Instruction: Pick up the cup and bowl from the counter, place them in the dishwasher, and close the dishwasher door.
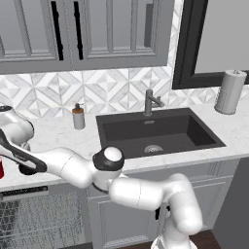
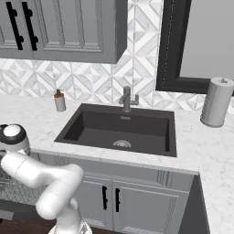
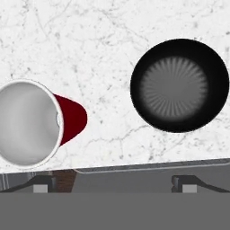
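Observation:
In the hand view I look straight down on the white marble counter (image 3: 103, 49). The red cup (image 3: 72, 117) stands at the left, its whitish inside facing the camera. The glossy black bowl (image 3: 179, 85) sits to its right, apart from it. My gripper (image 3: 114, 184) hovers above both, open, with nothing between its fingertips (image 3: 42, 185). In the left base view my arm (image 1: 63, 165) reaches far left over the counter, where a sliver of the cup (image 1: 1, 168) shows at the frame edge. Below it the dishwasher (image 1: 39, 219) stands open with its wire rack showing.
A dark sink (image 1: 109, 129) with a faucet (image 1: 151, 102) lies right of the arm. A grey soap dispenser (image 1: 78, 116) stands by the backsplash, and a paper towel roll (image 1: 229, 91) at the far right. Grey cupboards hang above and sit under the counter.

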